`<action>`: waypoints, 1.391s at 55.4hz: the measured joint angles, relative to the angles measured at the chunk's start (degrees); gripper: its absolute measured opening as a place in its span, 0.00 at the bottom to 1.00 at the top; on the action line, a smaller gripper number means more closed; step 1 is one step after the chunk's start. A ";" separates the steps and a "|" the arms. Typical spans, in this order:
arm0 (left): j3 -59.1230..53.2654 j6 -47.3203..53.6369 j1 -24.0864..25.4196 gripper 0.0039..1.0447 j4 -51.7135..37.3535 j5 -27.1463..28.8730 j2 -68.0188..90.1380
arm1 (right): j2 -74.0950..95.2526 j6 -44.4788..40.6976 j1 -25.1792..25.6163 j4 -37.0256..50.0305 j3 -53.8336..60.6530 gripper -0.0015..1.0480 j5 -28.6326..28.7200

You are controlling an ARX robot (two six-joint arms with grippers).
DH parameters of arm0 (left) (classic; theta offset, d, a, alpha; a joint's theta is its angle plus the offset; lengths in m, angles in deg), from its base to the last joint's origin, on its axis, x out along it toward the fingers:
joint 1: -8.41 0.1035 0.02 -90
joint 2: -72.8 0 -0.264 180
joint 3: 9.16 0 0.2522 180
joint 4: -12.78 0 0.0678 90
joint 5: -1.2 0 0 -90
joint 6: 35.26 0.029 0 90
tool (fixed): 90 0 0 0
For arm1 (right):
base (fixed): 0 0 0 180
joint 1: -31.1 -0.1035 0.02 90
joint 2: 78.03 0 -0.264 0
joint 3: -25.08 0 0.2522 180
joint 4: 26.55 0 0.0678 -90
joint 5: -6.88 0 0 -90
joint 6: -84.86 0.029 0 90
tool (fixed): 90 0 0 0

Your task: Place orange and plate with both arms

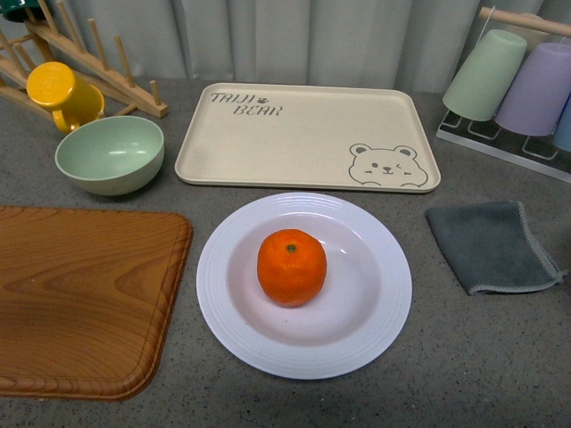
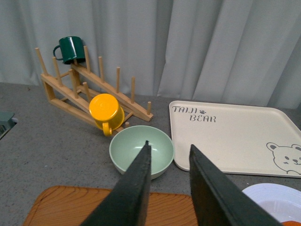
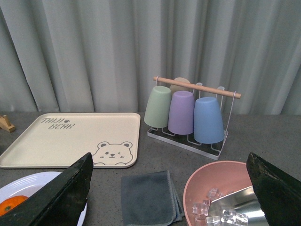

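Observation:
The orange (image 1: 292, 267) sits in the middle of the white ridged plate (image 1: 366, 333), which lies on the grey table in front of the beige bear tray (image 1: 308, 134). Neither arm shows in the front view. In the left wrist view my left gripper (image 2: 169, 148) is open and empty, above the wooden board (image 2: 70, 207), with the plate's edge (image 2: 270, 197) at one side. In the right wrist view my right gripper (image 3: 169, 162) is wide open and empty; a slice of the orange (image 3: 11, 205) and the plate's rim (image 3: 28, 181) show by one finger.
A pale green bowl (image 1: 111, 153), a yellow mug (image 1: 62, 94) and a wooden rack (image 1: 85, 62) stand at the back left. A wooden board (image 1: 80, 299) lies left of the plate, a grey cloth (image 1: 492, 245) right. Cups hang on a rack (image 1: 517, 85). A pink bowl with ice (image 3: 221, 197) is near.

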 joint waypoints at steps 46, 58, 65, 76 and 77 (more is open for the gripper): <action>-5.79 0.70 8.76 0.04 30.75 -8.83 -38.47 | 0.00 0.00 0.00 0.00 0.00 0.91 0.00; -5.81 0.70 8.76 0.04 37.03 -8.83 -45.11 | 0.00 0.00 0.00 0.00 0.00 0.91 0.00; -5.81 0.70 8.76 0.04 40.96 -8.83 -49.20 | 0.00 0.00 0.00 0.00 0.00 0.91 -0.02; -5.81 0.70 8.76 0.04 44.87 -8.83 -53.16 | 0.00 0.00 0.00 0.00 0.00 0.91 0.00; -5.81 0.70 8.76 0.04 45.24 -8.83 -53.53 | 0.00 0.00 0.00 0.00 0.00 0.91 0.00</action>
